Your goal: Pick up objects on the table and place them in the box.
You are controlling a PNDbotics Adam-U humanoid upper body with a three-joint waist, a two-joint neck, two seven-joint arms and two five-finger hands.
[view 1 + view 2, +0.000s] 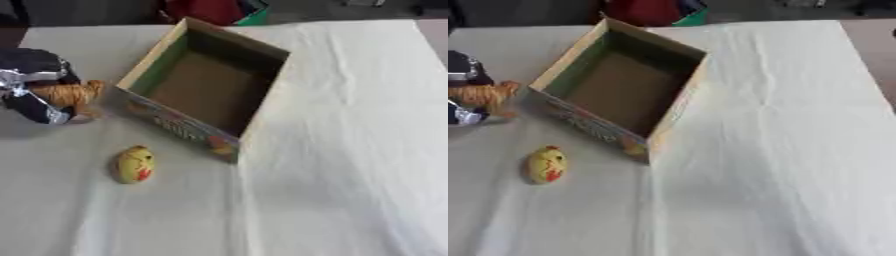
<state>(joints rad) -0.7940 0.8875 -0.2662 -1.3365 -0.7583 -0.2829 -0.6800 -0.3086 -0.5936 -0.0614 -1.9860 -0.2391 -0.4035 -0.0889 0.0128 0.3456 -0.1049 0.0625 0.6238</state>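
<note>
An open cardboard box (262, 49) with a printed front wall stands at the middle of the white-clothed table, and nothing shows inside it. Left of the box, my left hand (33, 85), black and silver, is curled round an orange striped toy (74, 93), just above the cloth. A yellow egg-shaped toy (133, 164) with a red mark lies on the cloth in front of the box's near left corner. My right hand shows in neither view.
The white cloth (350, 150) covers the table (859, 40), with wide bare room to the right of the box and toward the near edge. Red and green things (229, 10) sit beyond the far edge.
</note>
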